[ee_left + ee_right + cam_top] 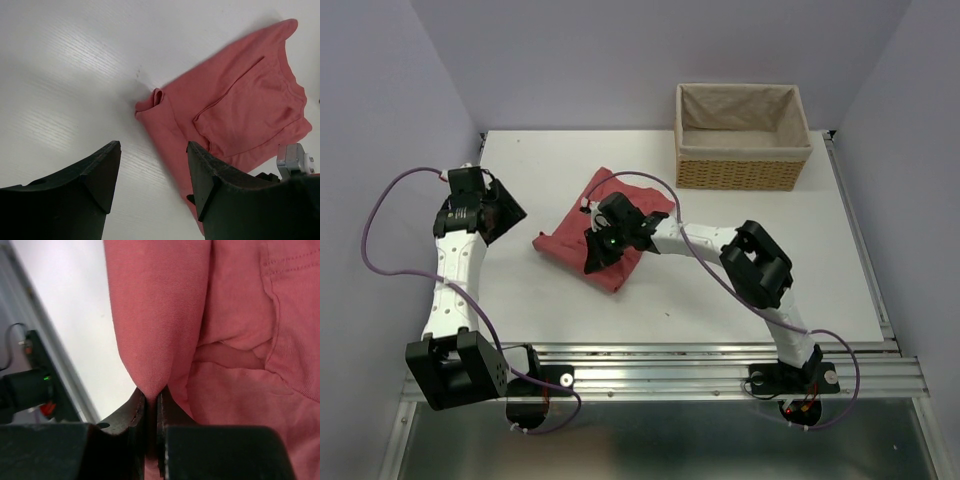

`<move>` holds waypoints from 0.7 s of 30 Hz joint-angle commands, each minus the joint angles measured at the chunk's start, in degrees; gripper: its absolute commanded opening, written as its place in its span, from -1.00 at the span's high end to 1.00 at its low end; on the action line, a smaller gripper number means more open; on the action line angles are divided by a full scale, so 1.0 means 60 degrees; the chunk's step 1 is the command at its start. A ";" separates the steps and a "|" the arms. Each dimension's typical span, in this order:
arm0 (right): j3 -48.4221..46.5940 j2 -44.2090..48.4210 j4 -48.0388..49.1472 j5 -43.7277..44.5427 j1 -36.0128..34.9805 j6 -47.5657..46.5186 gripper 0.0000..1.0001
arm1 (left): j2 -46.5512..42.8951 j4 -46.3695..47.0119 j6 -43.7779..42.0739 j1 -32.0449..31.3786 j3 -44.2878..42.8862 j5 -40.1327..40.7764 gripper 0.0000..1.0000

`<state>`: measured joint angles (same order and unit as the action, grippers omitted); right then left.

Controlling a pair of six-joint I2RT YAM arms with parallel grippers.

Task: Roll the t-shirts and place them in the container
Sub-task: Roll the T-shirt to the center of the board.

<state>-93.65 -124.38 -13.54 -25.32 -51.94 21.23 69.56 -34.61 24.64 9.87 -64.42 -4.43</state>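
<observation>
While right gripper jaws pinch shut on only a thin t-shirt fold, slippage seems likely; left gripper jaws stand wide, empty.

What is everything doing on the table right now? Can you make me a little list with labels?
t-shirt: salmon-red, loosely folded in the middle of the table, not yet a roll
right gripper: shut, pinching a fold of the t-shirt
left gripper: open, holding nothing, to the left of the t-shirt and not touching it
basket: wicker with a cloth lining, at the far right of the table, apart from the t-shirt
</observation>
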 commanded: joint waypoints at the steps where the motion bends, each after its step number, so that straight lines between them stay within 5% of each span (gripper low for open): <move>1: -0.0710 -0.0246 0.0147 -0.2177 0.0233 0.0855 0.99 | -0.0212 0.0334 -0.0123 0.0069 0.0423 -0.0301 -0.33; 16: -0.0755 -0.1038 0.1128 -0.4026 0.0615 0.2364 0.99 | -0.0314 0.1183 0.0170 -0.0062 0.1903 -0.1415 -0.32; 21: -0.0638 -0.1024 0.1173 -0.4027 0.0615 0.2364 0.99 | -0.0153 0.1285 0.0403 -0.0165 0.2152 -0.1401 -0.68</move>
<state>-97.01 -130.87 -9.82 -46.19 -48.12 34.09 69.21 -29.12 26.09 9.32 -52.69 -11.68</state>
